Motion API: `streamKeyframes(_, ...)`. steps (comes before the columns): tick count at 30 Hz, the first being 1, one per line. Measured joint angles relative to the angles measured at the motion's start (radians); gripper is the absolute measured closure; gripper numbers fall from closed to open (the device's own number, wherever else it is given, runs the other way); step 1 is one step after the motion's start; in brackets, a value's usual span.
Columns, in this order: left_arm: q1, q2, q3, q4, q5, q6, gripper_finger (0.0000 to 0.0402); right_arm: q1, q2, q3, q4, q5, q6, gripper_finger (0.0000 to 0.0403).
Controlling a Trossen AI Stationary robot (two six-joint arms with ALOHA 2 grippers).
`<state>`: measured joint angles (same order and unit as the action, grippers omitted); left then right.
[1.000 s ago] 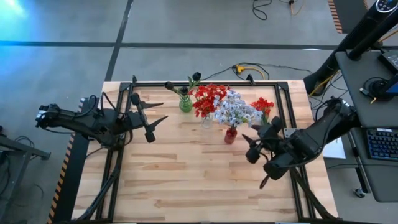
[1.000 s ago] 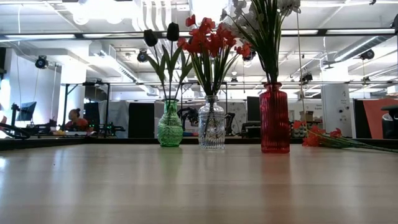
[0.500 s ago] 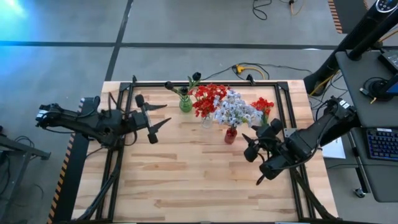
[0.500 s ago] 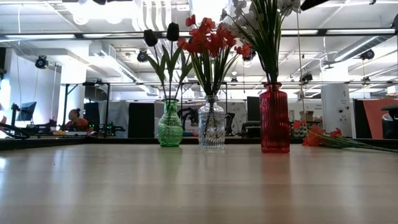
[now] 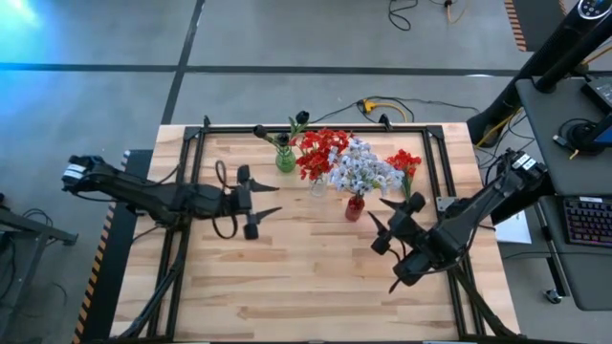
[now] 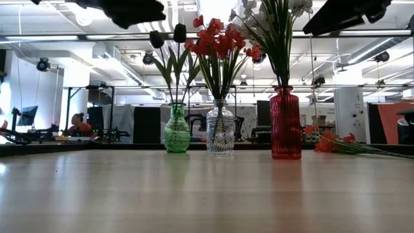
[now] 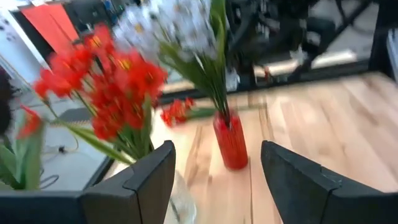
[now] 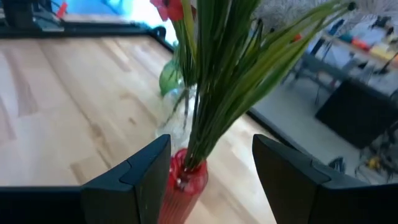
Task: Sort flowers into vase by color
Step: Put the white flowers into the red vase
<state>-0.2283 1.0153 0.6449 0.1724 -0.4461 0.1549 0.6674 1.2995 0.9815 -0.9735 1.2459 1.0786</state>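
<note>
Three vases stand in a row on the surface (image 5: 287, 277): dark buds (image 6: 167, 35) in green, red flowers (image 5: 320, 151) in clear, blue-white flowers (image 5: 361, 170) in red, tops cropped low. Loose red spray (image 5: 405, 162) at 3 o'clock. Left gripper (image 5: 263, 203) and right gripper (image 5: 381, 216) both hover, fingers apart, empty.

Three vases (image 5: 317, 184) stand in a row on the table (image 5: 306, 277), between the two grippers. The left gripper (image 5: 260, 210) hangs to one side, the right gripper (image 5: 381, 218) opposite. One loose spray (image 5: 405, 162) lies just beyond the right gripper.
</note>
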Motion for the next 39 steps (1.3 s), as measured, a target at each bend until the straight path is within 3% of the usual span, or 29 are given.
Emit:
streamKeyframes(8,0.0,0.029,0.0,-0.073,0.0,-0.006,0.0182,-0.028,0.0,-0.044,0.158,0.051,-0.097,0.0184)
streamKeyframes(16,0.0,0.028,0.0,-0.069,0.0,0.008,0.0182,-0.06,0.006,-0.044,0.367,0.059,-0.307,0.0184)
streamKeyframes(39,0.0,0.031,-0.013,-0.069,0.0,-0.049,0.0182,-0.105,-0.083,-0.041,0.432,0.065,-0.329,0.0184)
